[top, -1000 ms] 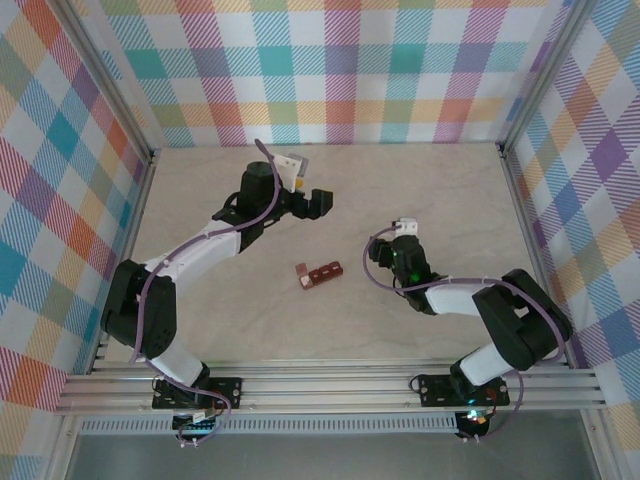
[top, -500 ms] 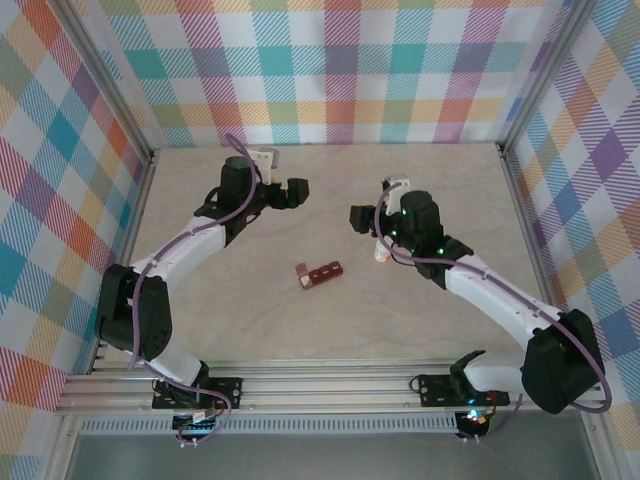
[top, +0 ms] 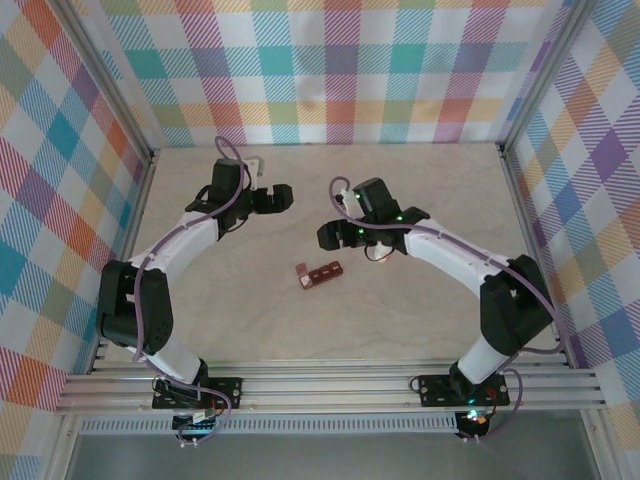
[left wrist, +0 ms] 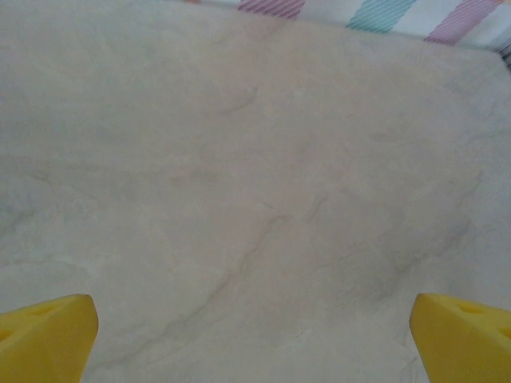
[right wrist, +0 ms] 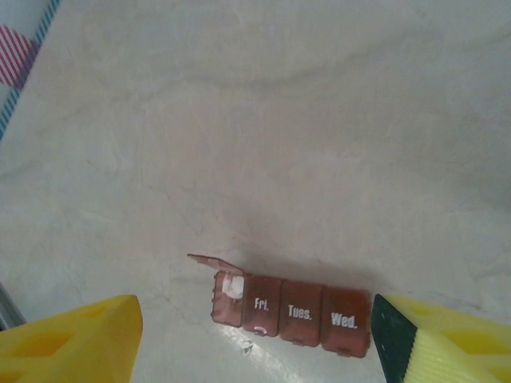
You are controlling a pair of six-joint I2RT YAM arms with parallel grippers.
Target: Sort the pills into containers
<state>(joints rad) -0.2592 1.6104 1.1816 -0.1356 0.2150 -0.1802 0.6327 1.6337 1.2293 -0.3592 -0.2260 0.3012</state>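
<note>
Containers (top: 318, 273): centre frame, on counter (top: 440, 320), one end lid up. I see left end effector (top: 279, 197) wide, empty; right end effector (top: 332, 237) likewise, just above them.

Black-and-white arms (top: 188, 234), yellow fingers (left wrist: 44, 339), purple cables (top: 218, 145)

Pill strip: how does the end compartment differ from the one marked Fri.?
The end compartment stands flipped open; the Fri. compartment is shut. The end compartment shows a white bit inside, perhaps a pill; the Fri. compartment shows its printed label. Both are square, red-brown, in one row.
</note>
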